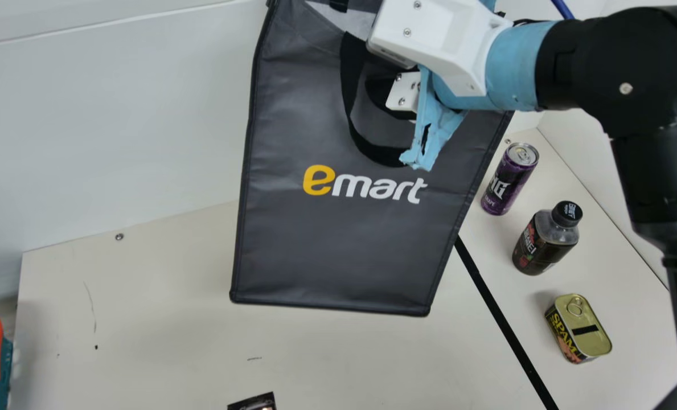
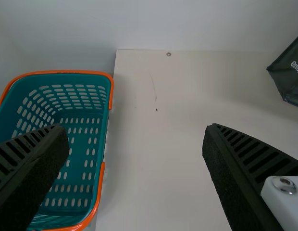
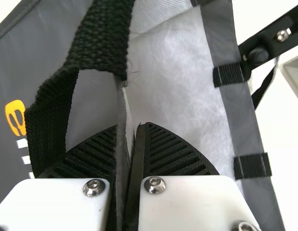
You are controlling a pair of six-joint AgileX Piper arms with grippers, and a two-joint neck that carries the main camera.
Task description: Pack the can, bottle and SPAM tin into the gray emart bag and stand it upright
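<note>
I have the bag's top edge pinched in my right gripper (image 3: pixel 134 126), and the emart bag (image 1: pixel 338 245) seems to hang over the surface (image 1: pixel 144 341). My left gripper (image 2: pixel 135 127) is spread wide, holding nothing. The can (image 1: pixel 509 179), bottle (image 1: pixel 545 239) and SPAM tin (image 1: pixel 578 328) all sit outside, in a row beyond the black line. I judge it early: the bag needs setting upright, then all three need packing.
</note>
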